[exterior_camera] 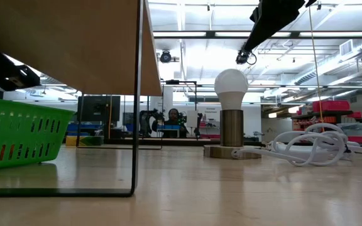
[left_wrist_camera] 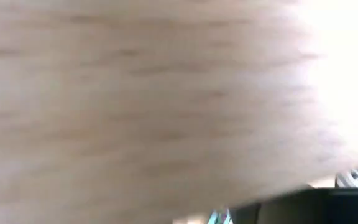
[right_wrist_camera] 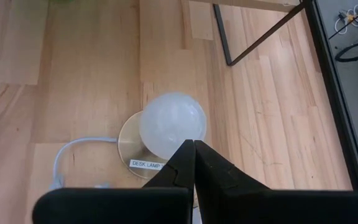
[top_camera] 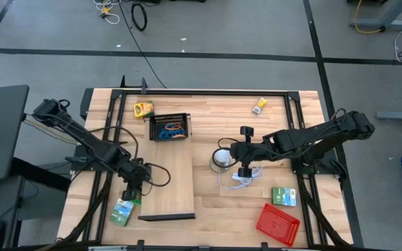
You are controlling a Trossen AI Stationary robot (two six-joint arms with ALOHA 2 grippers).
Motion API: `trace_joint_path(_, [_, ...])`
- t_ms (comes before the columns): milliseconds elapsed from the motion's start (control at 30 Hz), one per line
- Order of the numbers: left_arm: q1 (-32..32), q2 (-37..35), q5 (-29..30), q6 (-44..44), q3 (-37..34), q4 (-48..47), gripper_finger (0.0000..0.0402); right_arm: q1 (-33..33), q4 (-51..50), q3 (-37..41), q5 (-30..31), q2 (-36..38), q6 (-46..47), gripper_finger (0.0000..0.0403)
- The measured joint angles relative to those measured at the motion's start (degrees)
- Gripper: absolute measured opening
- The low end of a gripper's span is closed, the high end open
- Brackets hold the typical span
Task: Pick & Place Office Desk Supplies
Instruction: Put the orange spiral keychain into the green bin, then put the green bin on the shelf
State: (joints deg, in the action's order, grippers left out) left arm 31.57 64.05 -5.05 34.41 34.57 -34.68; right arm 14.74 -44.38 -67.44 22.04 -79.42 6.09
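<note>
Left fingers (top_camera: pixel 128 197): over green tray (top_camera: pixel 122 212); spread I couldn't tell.
Right fingers (right_wrist_camera: pixel 194 163): I saw them pressed together, empty, above lamp (right_wrist_camera: pixel 166 132).
Bench (top_camera: pixel 215 209): carried both.

A pale wood grain in long planks is shown by the tabletop (top_camera: pixel 222 209), framed in black. A black mesh tray (top_camera: pixel 170 126) is filled with blue and orange loops. A red mesh tray (top_camera: pixel 278 224) and a green mesh tray (exterior_camera: pixel 17 135) are seen. Green card boxes (top_camera: pixel 283 196) and a yellow box (top_camera: pixel 143 109) are visible. A frosted white bulb on a brass base is carried by the desk lamp (right_wrist_camera: pixel 166 134), with a white cord (exterior_camera: pixel 313 147)
</note>
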Motion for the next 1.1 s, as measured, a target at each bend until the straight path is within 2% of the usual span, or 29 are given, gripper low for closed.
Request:
trace_joint_path(133, [1.78, -1.25, 0.50, 0.33, 0.00, -0.45, 0.0156, 0.00, 0.00, 0.00, 0.00, 0.00, 0.00, 0.0007])
trace_joint_path(367, [2.95, -4.51, 2.21, 10.43, 0.00, -6.70, 0.0210, 0.00, -0.02, 0.00, -0.05, 0.00, -0.71, 0.0007])
trace_joint_path(567, [2.97, -5.74, 2.79, 20.04, 0.00, -9.66, 0.0217, 0.00, 0.00, 0.00, -0.23, 0.00, -0.83, 0.0007])
trace_joint_path(800, [2.37, -4.79, 7.05, 28.26, 0.00, -15.16, 0.0217, 0.07, 0.00, 0.00, -0.28, 0.00, -0.94, 0.0007])
trace_joint_path(1100, [2.09, -3.79, 9.69, 33.32, 0.00, -9.41, 0.0217, 0.19, -0.05, 0.00, -0.50, 0.00, -3.12, 0.0007])
